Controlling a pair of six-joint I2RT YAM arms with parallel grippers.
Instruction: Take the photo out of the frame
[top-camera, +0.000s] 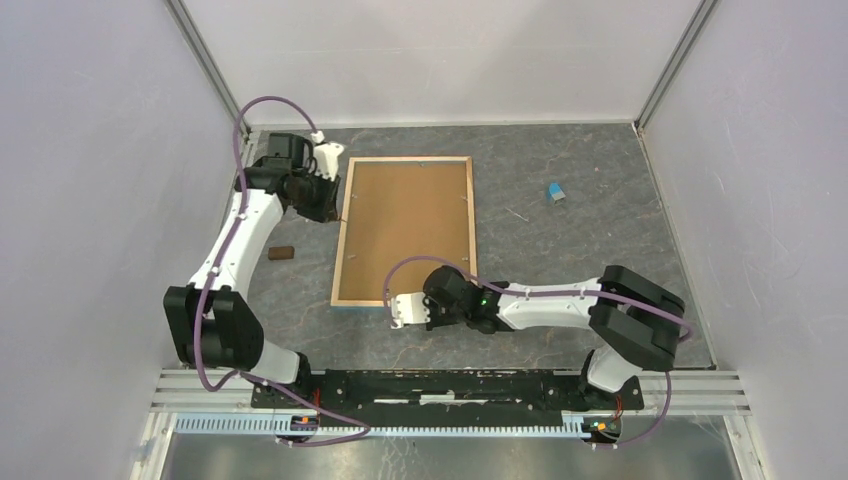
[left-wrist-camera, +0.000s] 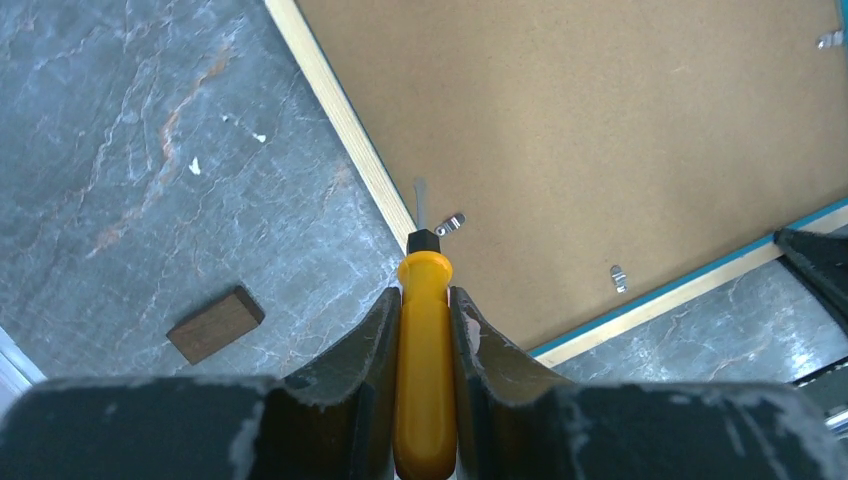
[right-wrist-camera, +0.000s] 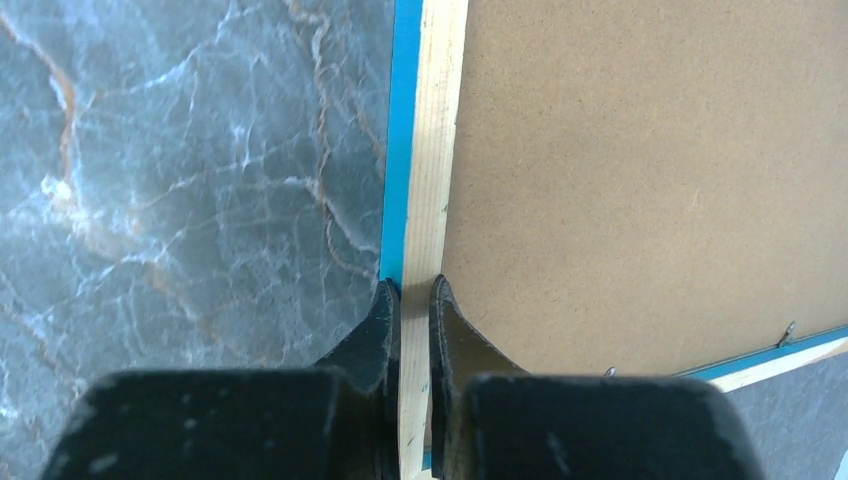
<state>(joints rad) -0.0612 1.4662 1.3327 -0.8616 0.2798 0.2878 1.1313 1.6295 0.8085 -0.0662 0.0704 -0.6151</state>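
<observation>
The frame (top-camera: 405, 228) is lying face down on the bench (top-camera: 560, 260), long axis pointing away, photo hidden. Its near rail (right-wrist-camera: 430, 150) is being pinched by the right fingers (right-wrist-camera: 455, 335); a screwdriver (left-wrist-camera: 425, 330) clamped in the left fingers (left-wrist-camera: 372, 345) is being aimed at a tab (left-wrist-camera: 451, 222).

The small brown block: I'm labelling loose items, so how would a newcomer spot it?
Start at the large frame lying back-up mid-table. To its left, apart from it and beside the left arm, lies the small brown block. It is dark, flat and rectangular, unlike the small blue item on the frame's right.
</observation>
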